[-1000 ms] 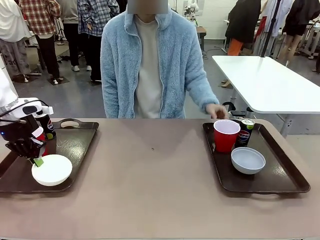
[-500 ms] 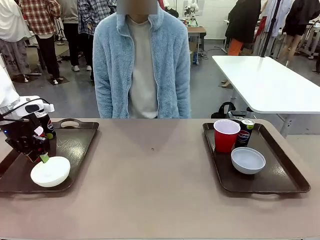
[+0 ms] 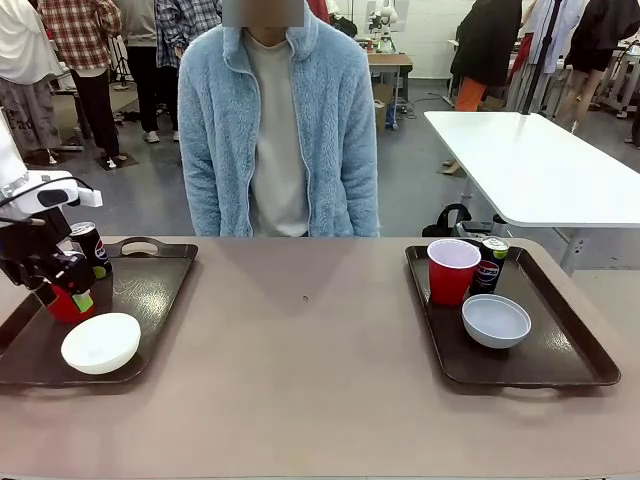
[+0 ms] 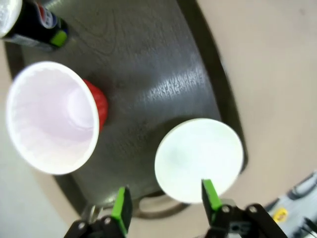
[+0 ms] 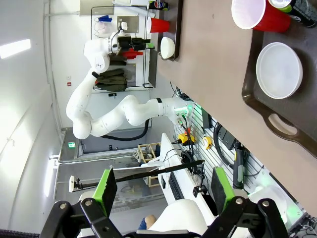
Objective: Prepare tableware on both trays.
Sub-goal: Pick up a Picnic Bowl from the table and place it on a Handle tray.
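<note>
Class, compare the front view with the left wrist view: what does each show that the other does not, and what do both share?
Front view alone: the person standing at the far side, and the right tray carrying a red cup, a soda can and a grey bowl.

Left wrist view alone: the white inside of the red cup on the left tray.

Both: the left hand, open and empty, above the left tray with its white bowl, red cup and black can.

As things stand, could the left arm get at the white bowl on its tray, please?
Probably yes. The left gripper hangs open just above the white bowl, with nothing between them. The red cup and the soda can stand beside it on the tray, out of the way.
</note>
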{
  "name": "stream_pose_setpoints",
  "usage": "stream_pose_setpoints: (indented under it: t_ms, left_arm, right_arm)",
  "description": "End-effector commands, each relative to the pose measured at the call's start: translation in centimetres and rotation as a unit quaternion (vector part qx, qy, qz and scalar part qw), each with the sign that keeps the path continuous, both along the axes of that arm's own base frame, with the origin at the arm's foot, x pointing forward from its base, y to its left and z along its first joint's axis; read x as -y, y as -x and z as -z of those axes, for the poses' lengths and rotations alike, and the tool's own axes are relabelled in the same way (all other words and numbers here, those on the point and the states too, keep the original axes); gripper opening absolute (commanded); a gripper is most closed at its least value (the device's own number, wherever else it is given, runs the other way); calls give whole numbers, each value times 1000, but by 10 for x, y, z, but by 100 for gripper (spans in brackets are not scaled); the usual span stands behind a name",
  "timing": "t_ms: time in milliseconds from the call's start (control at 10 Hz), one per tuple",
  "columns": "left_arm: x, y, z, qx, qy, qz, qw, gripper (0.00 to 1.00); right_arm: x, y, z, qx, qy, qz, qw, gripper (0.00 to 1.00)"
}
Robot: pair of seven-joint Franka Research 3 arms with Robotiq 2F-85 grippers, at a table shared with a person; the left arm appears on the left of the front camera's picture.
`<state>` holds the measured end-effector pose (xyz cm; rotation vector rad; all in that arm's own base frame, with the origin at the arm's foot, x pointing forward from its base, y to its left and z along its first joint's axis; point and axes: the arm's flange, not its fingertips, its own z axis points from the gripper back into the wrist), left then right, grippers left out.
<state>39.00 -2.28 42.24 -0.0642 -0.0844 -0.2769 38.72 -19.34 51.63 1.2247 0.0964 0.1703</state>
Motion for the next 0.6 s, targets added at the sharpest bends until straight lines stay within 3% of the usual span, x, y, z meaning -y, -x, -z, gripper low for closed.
stream_pose_setpoints:
  t_ms: [0, 300, 500]
  left_arm:
    - [-1, 1, -25, 5, -29, 6, 1000, 100]
    - [-8, -9, -44, 3, -42, -7, 999, 100]
    - [-14, -14, -40, -11, -20, -9, 1000, 100]
  right_arm:
    - [-1, 0, -1, -1, 0, 3, 1000, 100]
    - [-1, 0, -1, -1, 0, 3, 1000, 100]
    - [-1, 0, -1, -1, 0, 3, 1000, 100]
